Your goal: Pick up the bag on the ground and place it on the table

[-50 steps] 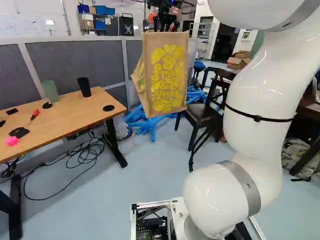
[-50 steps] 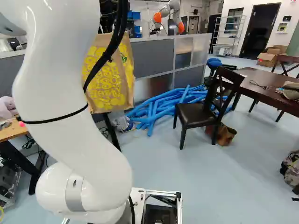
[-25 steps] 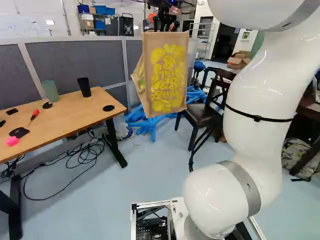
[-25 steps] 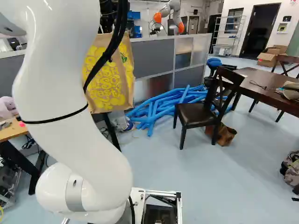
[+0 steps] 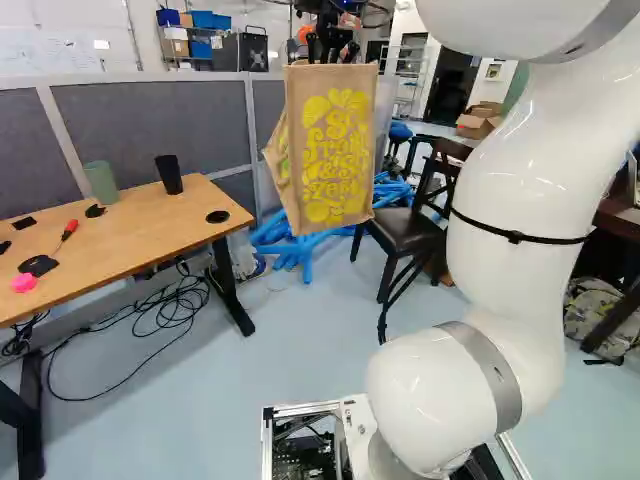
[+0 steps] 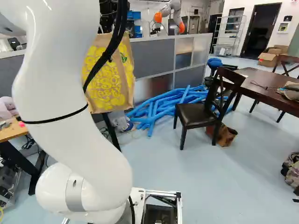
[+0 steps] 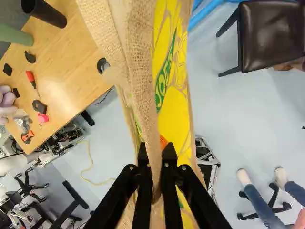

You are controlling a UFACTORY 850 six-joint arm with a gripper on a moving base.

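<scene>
Above the pale floor (image 5: pixel 300 350), beyond the near end of the white arm (image 5: pixel 520 190), a jute bag (image 5: pixel 335 150) with yellow lettering is held up by the black pincer (image 5: pixel 330 48). In the wrist view, a fold of the coarse cloth is pinched from both sides by the fingers of the pincer (image 7: pixel 156 152), and the rest of the bag is left to hang beneath. In the left base view, the bag is seen to the right of the wooden-topped counter (image 5: pixel 130 240), its lower edge slightly slanted. On that counter, a green cup (image 5: pixel 101 181) and a black cup (image 5: pixel 169 174) are set upright, with a red-handled screwdriver (image 5: pixel 69 230) and a small pink object (image 5: pixel 24 283) laid nearer its other end. Behind the bag, blue foam tubes (image 6: pixel 163 105) are heaped on the floor, and a dark chair (image 6: pixel 198 112) is placed beside them. Farther off, past the grey partition (image 6: pixel 152 56), another robot (image 6: pixel 174 11) with orange parts can be seen.
</scene>
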